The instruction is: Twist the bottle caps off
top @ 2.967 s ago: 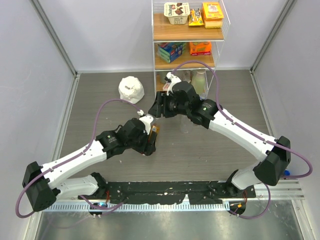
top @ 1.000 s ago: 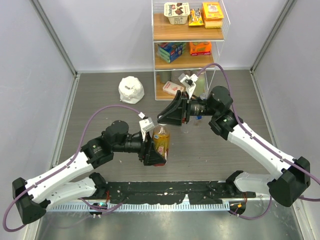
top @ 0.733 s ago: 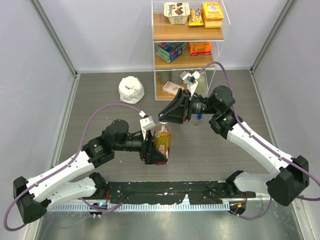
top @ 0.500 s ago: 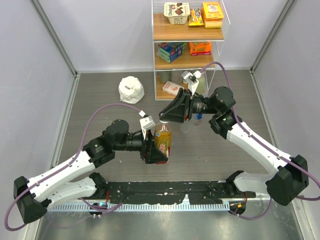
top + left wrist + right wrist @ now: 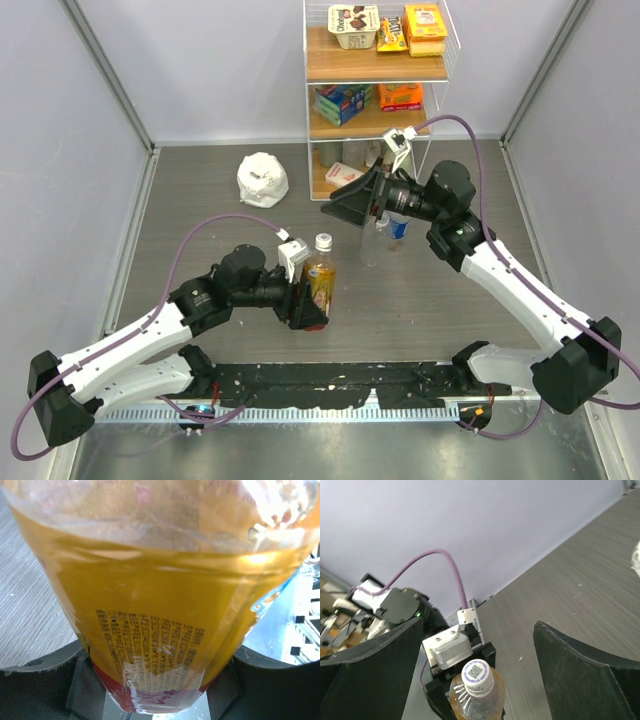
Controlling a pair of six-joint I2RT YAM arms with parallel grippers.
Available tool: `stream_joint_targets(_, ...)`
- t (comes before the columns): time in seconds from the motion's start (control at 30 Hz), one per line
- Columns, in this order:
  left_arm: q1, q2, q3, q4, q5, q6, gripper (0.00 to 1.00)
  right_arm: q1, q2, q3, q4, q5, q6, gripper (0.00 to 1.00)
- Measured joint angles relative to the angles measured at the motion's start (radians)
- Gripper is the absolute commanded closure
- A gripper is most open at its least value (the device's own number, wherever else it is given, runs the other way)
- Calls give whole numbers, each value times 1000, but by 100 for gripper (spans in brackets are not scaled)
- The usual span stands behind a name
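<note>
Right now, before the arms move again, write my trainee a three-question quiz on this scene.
1. True or false: the white cap is already off the amber bottle.
2. What do the left fingers hold? A) the amber bottle B) the white bag C) nothing
3. Fill in the blank: the right fingers are ____ (open or shut), and they are not touching the cap.

Key: 1 false, the cap sits on the neck. 2 A, gripped low on the body. 3 open.
</note>
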Motion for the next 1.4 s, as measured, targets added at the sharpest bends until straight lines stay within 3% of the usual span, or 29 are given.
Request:
stream_joint_targets(0.2, 0, 5, 1, -45, -98, 0, 100, 16, -3, 80, -238, 184, -99, 5)
stream_joint_targets(0.4, 0, 52, 29, -112, -220, -1, 100, 132, 29, 186, -479, 425, -189, 6)
stream_joint_targets(0.47, 1, 65, 39, -126, -246, -2, 100, 167, 55, 214, -529, 482, -206, 19)
stream_joint_targets(0.7, 1, 99, 67, -137, -306, -5, 100, 259, 145, 244, -659, 634, -245, 22)
stream_joint_targets(0.9, 1, 108, 68, -141, -323, -5, 100, 284, 163, 244, -702, 673, -251, 27)
stream_joint_targets(1.03, 1, 109, 68, -143, -329, -6, 100, 290, 163, 245, -704, 673, -251, 42)
stream_joint_targets(1.1, 1, 111, 68, -143, -330, -6, 100, 292, 163, 245, -704, 668, -252, 71)
stream_joint_targets(1.17, 1, 114, 68, -146, -331, -6, 100, 294, 163, 246, -700, 652, -258, 83)
stream_joint_targets(1.23, 0, 115, 68, -151, -336, -8, 100, 296, 163, 247, -693, 641, -259, 92)
stream_joint_targets(1.4, 0, 112, 68, -150, -345, -8, 100, 293, 161, 247, -679, 605, -273, 98)
